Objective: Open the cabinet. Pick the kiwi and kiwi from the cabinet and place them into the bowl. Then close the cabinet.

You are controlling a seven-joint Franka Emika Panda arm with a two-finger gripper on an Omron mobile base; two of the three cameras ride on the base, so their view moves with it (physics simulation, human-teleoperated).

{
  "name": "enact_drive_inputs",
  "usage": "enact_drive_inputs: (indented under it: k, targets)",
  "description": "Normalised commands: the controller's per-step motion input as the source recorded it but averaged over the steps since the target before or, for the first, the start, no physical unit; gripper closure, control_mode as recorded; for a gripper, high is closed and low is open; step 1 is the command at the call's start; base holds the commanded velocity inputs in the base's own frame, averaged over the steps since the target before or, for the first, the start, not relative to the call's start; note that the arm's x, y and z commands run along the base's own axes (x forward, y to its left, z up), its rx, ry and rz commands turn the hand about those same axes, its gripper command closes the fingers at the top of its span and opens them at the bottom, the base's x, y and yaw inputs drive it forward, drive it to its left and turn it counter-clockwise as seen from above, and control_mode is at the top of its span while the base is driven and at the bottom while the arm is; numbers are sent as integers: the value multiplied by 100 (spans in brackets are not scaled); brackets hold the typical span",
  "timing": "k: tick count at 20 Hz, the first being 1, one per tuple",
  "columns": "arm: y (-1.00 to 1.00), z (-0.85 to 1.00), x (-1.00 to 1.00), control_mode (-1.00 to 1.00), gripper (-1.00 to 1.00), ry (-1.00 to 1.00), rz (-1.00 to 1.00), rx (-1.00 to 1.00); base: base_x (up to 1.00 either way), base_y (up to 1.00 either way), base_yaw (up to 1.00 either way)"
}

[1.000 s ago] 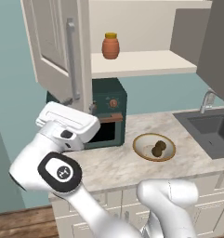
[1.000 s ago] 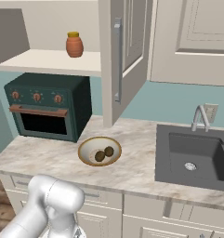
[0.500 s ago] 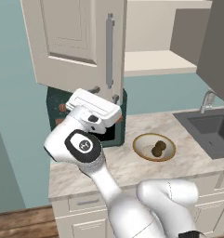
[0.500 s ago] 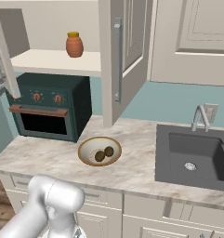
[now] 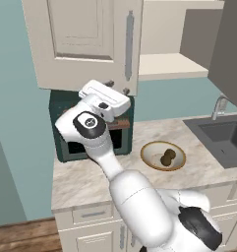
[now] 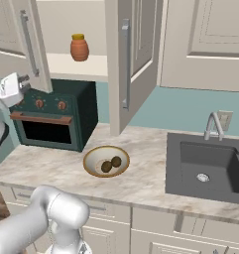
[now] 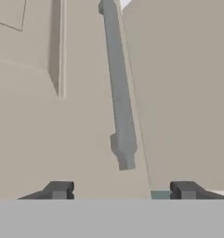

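claw (image 7: pixel 120 190) spreading wide, empty, facing left cabinet door's handle (image 7: pixel 118 88) | both kiwis (image 6: pixel 111 164) lying in bowl (image 6: pixel 93 155) on tabletop (image 6: pixel 141 178)

Cabinet (image 6: pixel 136 54) doors ajar; both kiwis (image 6: pixel 111 164) in bowl (image 6: pixel 93 158) — touching.

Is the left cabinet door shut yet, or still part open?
Part open. In the right base view the left cabinet door angles out from the shelf, which shows behind it with the jar. The right door stands wide open.
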Motion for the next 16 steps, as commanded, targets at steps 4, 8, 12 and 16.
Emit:
enact_drive_inputs:
  k: [4, 8, 12, 16]
  targets:
    - [-4, -12, 100, -100, -100, 15, -1, 6, 0, 0, 0]
    - [-26, -21, 100, -100, -100, 17, 2, 7, 0, 0, 0]
    - [-44, -21, 100, -100, -100, 17, 11, 11, 0, 0, 0]
    - [-20, -17, 82, -100, -100, 2, 7, 3, 0, 0, 0]
